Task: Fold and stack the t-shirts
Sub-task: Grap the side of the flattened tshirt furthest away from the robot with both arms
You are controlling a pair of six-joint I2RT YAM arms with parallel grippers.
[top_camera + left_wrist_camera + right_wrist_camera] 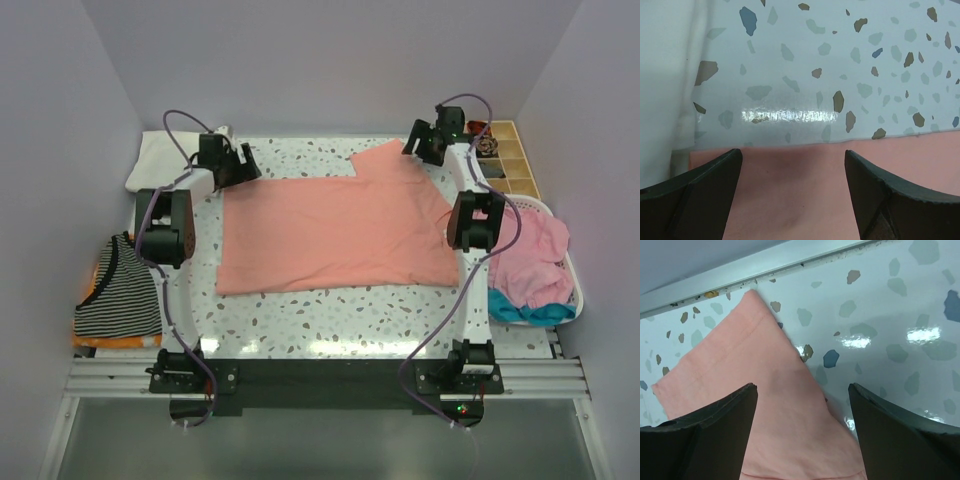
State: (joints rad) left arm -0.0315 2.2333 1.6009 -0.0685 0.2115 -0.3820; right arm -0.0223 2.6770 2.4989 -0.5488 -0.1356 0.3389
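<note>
1. Top external view: salmon-pink t-shirt (335,235) lies spread flat mid-frame on speckled table (330,320), w/ one sleeve poking toward upper centre.
2. Left gripper (232,163) sits at shirt's upper-left corner. Right gripper (428,142) is at upper right, by the sleeve.
3. Left wrist view: fingers (700,195) wide apart, clamped on nothing. Shirt edge runs across lower frame btwn them, bare table above it, white cloth (660,75) along left edge.
4. Right wrist view: fingers (905,435) also apart, gripping nothing. Sleeve corner points to upper left, its tip nr the metal rail (765,265).
5. Top view, left edge: black-and-white striped tee (118,295) lies on the table.
6. Right edge: white basket (577,288) holds pink tee (540,250) over teal tee (530,313). Compartment tray (510,160) is at upper right.
</note>
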